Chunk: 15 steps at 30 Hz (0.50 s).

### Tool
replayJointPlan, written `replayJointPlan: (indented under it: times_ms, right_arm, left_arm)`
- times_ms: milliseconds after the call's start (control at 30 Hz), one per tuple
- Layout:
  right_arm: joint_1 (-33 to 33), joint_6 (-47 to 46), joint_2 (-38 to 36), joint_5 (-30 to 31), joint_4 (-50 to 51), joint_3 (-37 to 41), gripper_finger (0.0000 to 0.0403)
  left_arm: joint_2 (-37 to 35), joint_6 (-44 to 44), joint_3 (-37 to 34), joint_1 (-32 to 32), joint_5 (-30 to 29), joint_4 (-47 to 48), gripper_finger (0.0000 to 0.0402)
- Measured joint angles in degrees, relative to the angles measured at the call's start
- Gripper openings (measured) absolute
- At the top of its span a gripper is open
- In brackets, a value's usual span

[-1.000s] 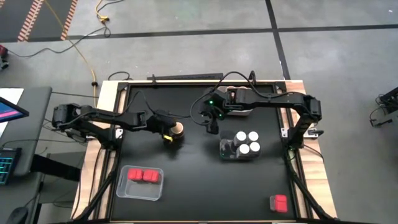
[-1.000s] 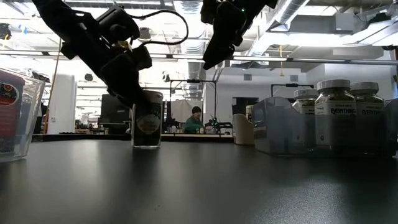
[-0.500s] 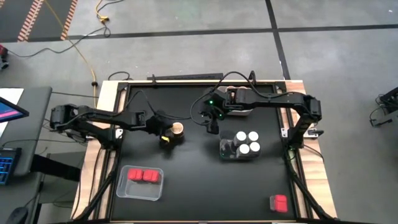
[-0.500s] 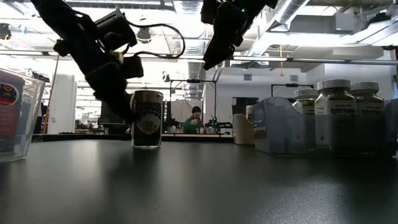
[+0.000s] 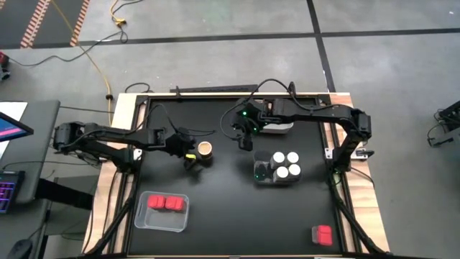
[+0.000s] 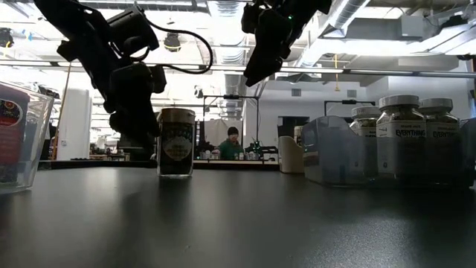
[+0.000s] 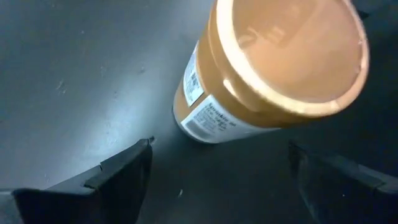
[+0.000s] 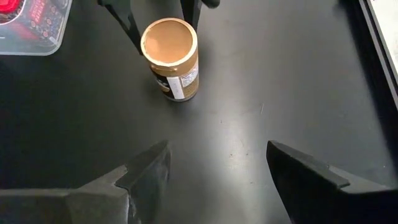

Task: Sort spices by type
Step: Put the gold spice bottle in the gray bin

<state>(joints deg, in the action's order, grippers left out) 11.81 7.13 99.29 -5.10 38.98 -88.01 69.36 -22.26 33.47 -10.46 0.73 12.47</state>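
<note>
A brown cork-topped spice jar point(image 5: 205, 150) stands upright on its base on the black table, left of centre. My left gripper point(image 5: 191, 157) is open just left of it. Its fingers point(image 7: 124, 177) are near the jar's top without touching. My right gripper point(image 5: 244, 138) hangs open above the table to the jar's right, with nothing between its fingers point(image 8: 146, 168). Several white-lidded jars point(image 5: 284, 165) stand in a clear tray point(image 5: 260, 173). Two red boxes point(image 5: 164, 203) lie in another clear tray.
One red box point(image 5: 322, 234) lies alone near the table's front right corner. A white tray point(image 5: 279, 126) sits under the right arm at the back. The red boxes' clear tray point(image 5: 144, 216) is at the front left. Bare black table lies between the trays.
My left gripper has drawn back from the cork-topped jar toward the table's left edge, rolling its wrist as it went. The jar has stayed upright in its place and now shows clear of the fingers.
</note>
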Motion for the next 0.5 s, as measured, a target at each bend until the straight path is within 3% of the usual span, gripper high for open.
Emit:
replayJointPlan:
  times_ms: [333,500]
  right_arm:
    - [-0.02,-0.23,0.00,0.00,-0.02,0.00,0.0292]
    - [-0.02,-1.11,0.00,0.00,-0.02,0.00,0.0292]
  left_arm:
    - [0.00,-0.27,0.00,0.02,0.46,0.20,0.0355]
    - [0.00,3.98,0.00,0.79,0.46,0.71,0.0339]
